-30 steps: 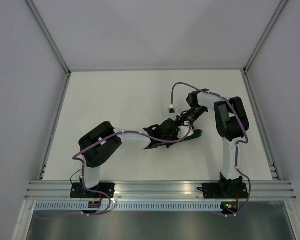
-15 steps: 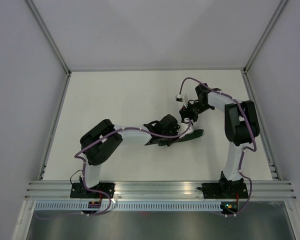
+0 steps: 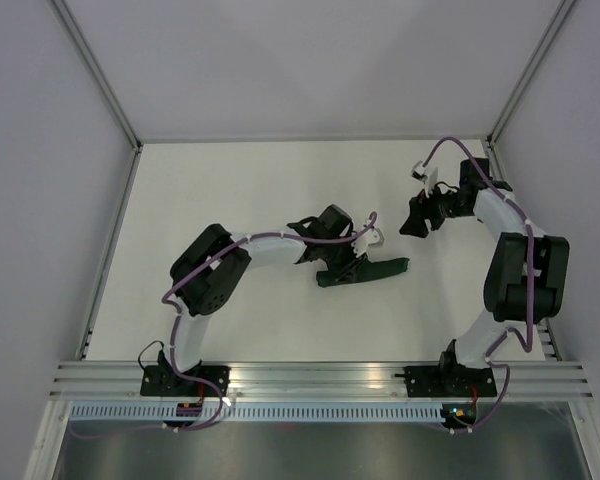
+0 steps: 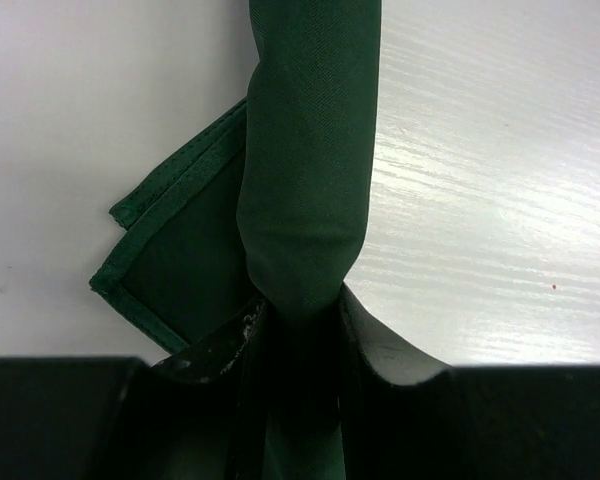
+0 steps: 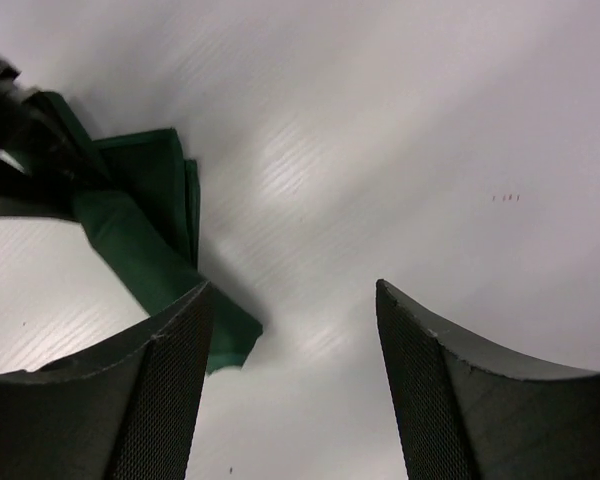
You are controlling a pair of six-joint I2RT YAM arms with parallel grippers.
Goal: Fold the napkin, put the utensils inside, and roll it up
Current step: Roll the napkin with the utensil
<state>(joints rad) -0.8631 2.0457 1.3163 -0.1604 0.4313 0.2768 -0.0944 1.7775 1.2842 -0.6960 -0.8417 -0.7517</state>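
Observation:
The dark green napkin (image 3: 372, 270) lies rolled into a narrow bundle in the middle of the table. My left gripper (image 3: 346, 262) is shut on the roll's left end. In the left wrist view the roll (image 4: 310, 150) runs straight out from between the fingers (image 4: 380, 335), and a flat hemmed corner (image 4: 165, 260) sticks out to the left. My right gripper (image 3: 416, 222) hangs open and empty up and to the right of the roll. The right wrist view shows the roll's end (image 5: 145, 250) at its left. The utensils are hidden.
The white table (image 3: 230, 190) is walled in at the back and on both sides. An aluminium rail (image 3: 320, 378) with both arm bases runs along the near edge. The left arm's elbow (image 3: 208, 280) sits left of the roll.
My right gripper has let go, opened and pulled away from the roll toward the back right. My left gripper stays shut on the roll and has turned slightly.

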